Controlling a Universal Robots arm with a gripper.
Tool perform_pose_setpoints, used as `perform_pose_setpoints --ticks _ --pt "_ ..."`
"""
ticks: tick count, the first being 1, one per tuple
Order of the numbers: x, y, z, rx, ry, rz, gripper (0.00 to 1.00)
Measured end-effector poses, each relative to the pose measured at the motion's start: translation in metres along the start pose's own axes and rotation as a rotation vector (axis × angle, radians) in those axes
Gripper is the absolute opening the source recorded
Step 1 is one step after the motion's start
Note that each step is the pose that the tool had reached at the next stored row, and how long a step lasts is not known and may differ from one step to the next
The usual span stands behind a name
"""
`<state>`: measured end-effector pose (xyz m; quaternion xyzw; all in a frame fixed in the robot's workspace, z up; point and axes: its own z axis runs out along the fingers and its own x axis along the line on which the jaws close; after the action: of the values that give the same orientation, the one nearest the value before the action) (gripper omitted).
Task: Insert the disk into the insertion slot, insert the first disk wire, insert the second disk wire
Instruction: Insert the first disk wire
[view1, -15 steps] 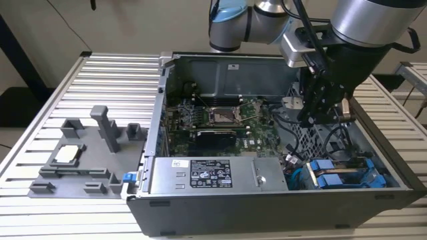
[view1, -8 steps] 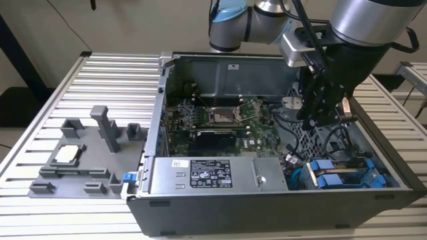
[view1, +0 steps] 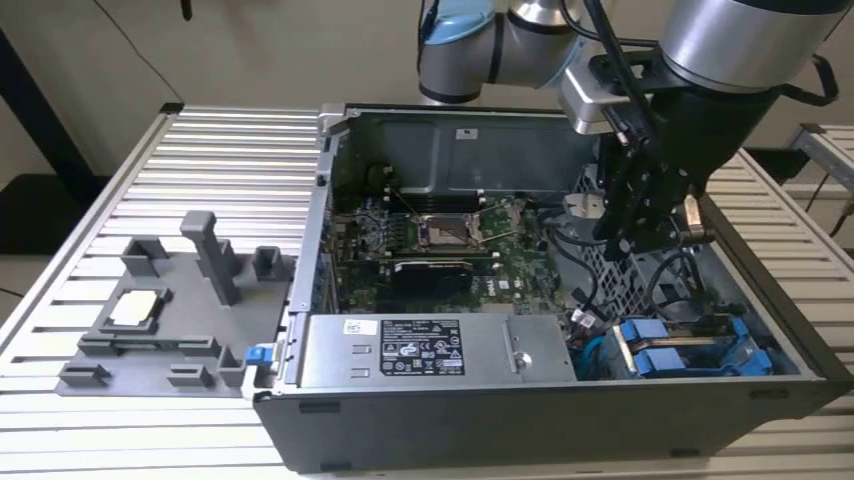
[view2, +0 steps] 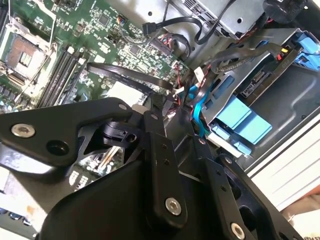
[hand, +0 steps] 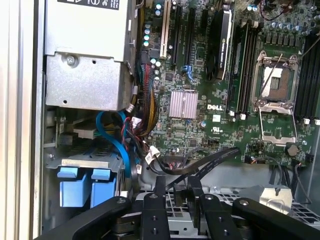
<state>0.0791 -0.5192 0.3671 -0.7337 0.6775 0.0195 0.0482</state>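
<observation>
The disk (view1: 674, 352) sits in the insertion slot (view1: 747, 375) of the grey drive cage at the exterior view's lower right. Its blue carrier tabs (hand: 85, 185) (view2: 242, 120) face the inside of the case. My gripper (view1: 627, 245) hangs over the case's perforated metal panel, its fingers (hand: 160, 187) a narrow gap apart with nothing between them. A black flat wire (hand: 210, 160) (view2: 120, 75) runs from the board past the fingertips. A thin blue wire (hand: 117, 145) (view2: 197, 107) loops down beside the tabs. I cannot tell whether any wire is plugged into the disk.
The open computer case (view1: 320, 300) lies on a slatted metal table (view1: 200, 150). The power supply (view1: 427, 350) stands next to the cage, and the motherboard (view1: 427, 235) lies beyond it. A grey fixture (view1: 174, 300) sits at the exterior view's left. Another blue carrier (view2: 305, 45) lies further along the cage.
</observation>
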Motion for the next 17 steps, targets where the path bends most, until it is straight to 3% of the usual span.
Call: perform_pose_setpoints --ticks 5,6,10,12,17 --pt "0.0 0.0 0.0 0.0 -0.0001 0.0 0.3" --pt "0.0 0.0 0.0 0.0 -0.0001 0.0 0.22" --pt "0.0 0.0 0.0 0.0 -0.0001 0.0 0.22" --pt "0.0 0.0 0.0 0.0 -0.0001 0.0 0.11" --pt "-0.0016 -0.0001 0.0002 0.0 0.0004 0.0 0.11"
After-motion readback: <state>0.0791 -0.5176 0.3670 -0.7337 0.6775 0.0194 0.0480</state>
